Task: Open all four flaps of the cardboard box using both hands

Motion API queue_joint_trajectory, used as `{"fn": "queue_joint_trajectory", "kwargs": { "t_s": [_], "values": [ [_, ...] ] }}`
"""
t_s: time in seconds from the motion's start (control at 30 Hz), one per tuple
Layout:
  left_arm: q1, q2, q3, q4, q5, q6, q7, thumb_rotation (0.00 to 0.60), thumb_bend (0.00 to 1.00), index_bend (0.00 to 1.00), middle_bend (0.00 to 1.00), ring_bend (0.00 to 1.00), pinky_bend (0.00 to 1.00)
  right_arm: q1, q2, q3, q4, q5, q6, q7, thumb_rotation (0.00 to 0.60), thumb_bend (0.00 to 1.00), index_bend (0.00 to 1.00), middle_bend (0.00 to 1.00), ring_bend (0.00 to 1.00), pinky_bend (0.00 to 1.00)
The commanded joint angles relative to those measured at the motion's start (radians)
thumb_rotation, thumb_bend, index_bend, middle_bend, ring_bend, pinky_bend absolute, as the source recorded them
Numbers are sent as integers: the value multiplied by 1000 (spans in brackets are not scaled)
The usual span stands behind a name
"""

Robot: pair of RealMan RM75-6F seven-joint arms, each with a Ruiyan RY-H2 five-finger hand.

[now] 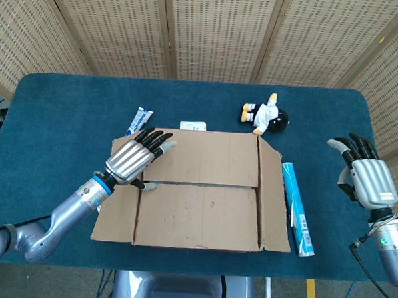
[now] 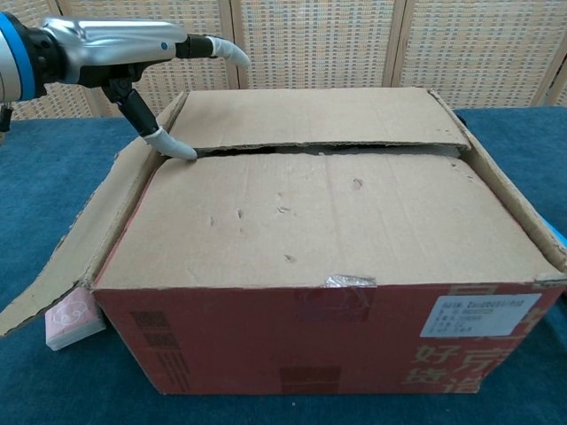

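Note:
The cardboard box (image 1: 200, 189) (image 2: 328, 257) fills the table's middle. Its two long top flaps lie flat and meet at a seam (image 2: 319, 149). The left side flap (image 1: 119, 205) (image 2: 84, 239) is folded outward; the right side flap (image 1: 274, 196) (image 2: 509, 190) is slightly raised. My left hand (image 1: 135, 159) (image 2: 133, 53) hovers over the box's left end, fingers spread, its thumb tip (image 2: 177, 146) touching the seam at the near flap's left corner. The near flap is pressed down slightly there. My right hand (image 1: 364, 174) hangs open, well right of the box, holding nothing.
A blue and white tube box (image 1: 297, 211) lies along the box's right side. A small plush toy (image 1: 264, 116) sits behind the box. A small packet (image 1: 140, 119) and a white card (image 1: 193, 126) lie at the back left. A pink pad (image 2: 71, 320) lies under the left flap.

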Motion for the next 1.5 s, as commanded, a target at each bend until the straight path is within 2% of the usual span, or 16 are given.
{"fn": "queue_joint_trajectory", "kwargs": {
  "t_s": [0.03,0.37,0.6,0.97,1.5],
  "values": [
    [-4,-23,1,14,-20,20,31,487,176,19,0,0,0,-3,2,0,3,-2,3,6,600,1000,167,165,0,64],
    [-14,-49,-1,39,-47,33,64,487,176,19,0,0,0,-8,3,2,5,-4,10,10,600,1000,167,165,0,64],
    [15,-58,-23,54,8,113,11,487,179,19,0,0,0,-11,5,4,5,-1,13,7,600,1000,167,165,0,64],
    [43,-33,-50,61,74,179,-48,486,179,19,0,0,0,-9,-1,6,9,-3,11,7,600,1000,167,165,0,58],
    [-14,-53,-159,148,42,190,-60,487,179,18,0,0,0,-19,10,9,1,-5,26,4,600,1000,167,165,0,58]
  ]
}}
